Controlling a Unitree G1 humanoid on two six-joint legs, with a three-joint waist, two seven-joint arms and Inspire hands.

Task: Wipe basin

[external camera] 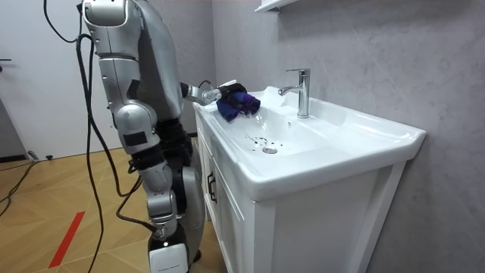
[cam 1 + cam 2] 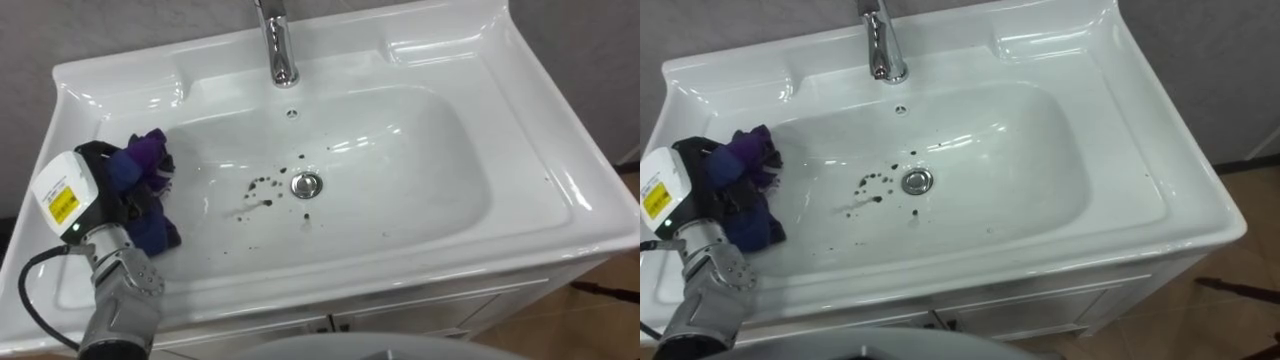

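A white basin (image 2: 430, 170) lies below me, with dark specks (image 2: 262, 190) scattered on its floor just left of the metal drain (image 2: 307, 184). My left hand (image 2: 100, 160) is at the bowl's left slope, shut on a crumpled purple and blue cloth (image 2: 145, 160) that rests against the slope, well left of the specks. In the room view I stand at the basin's front with the cloth (image 1: 235, 102) held at its far end. My right arm hangs at my side there.
A chrome faucet (image 2: 278, 45) stands at the middle of the back rim, with an overflow hole just below it. The basin sits on a white cabinet (image 1: 250, 220) against a grey wall. Wooden floor lies to the right.
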